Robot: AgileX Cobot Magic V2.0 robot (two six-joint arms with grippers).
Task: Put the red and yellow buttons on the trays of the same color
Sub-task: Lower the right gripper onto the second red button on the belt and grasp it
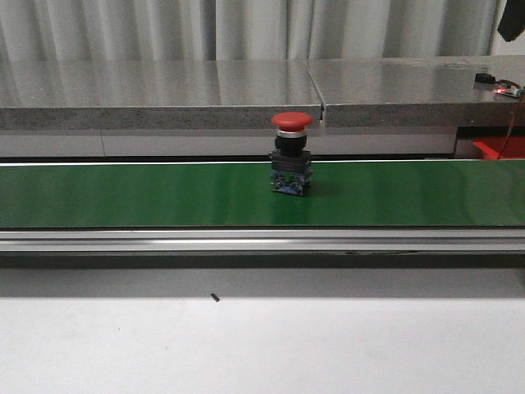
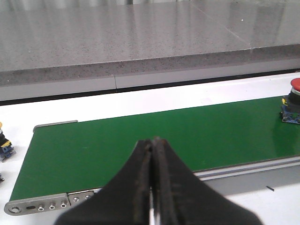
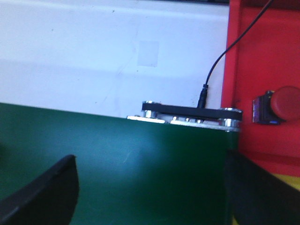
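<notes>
Red-capped and upright, a push button (image 1: 291, 163) stands on the green conveyor belt (image 1: 123, 195), about midway along its visible length and nearer the belt's far edge than its near rail. Its black collar and blue base sit squarely on the belt, so it should take a grip from the sides without tipping.

From the left wrist view the left claw (image 2: 153, 180) has its two dark fingers pressed together with nothing between them, hanging over the belt near its left end; the red button (image 2: 293, 101) shows far off toward the belt's other end. At the table's edge beyond the belt's left end another button (image 2: 4, 142) is partly cut off; its cap looks yellow, though too little shows to be sure.

The right claw (image 3: 150, 187) is spread wide and empty over the belt's right end, just before the end roller bracket (image 3: 192, 114). Beside that end lies a red tray (image 3: 262, 61) already holding a red button (image 3: 276, 108) standing upright, and a strip of yellow (image 3: 286, 180) shows next to it, probably the yellow tray.

The step in hand appears to be catching the red button for the red tray. The right claw is the natural choice: keep it open, line the fingers either side of the black collar below the cap, close on the body rather than the cap, then lift straight up before swinging over the tray rim.
</notes>
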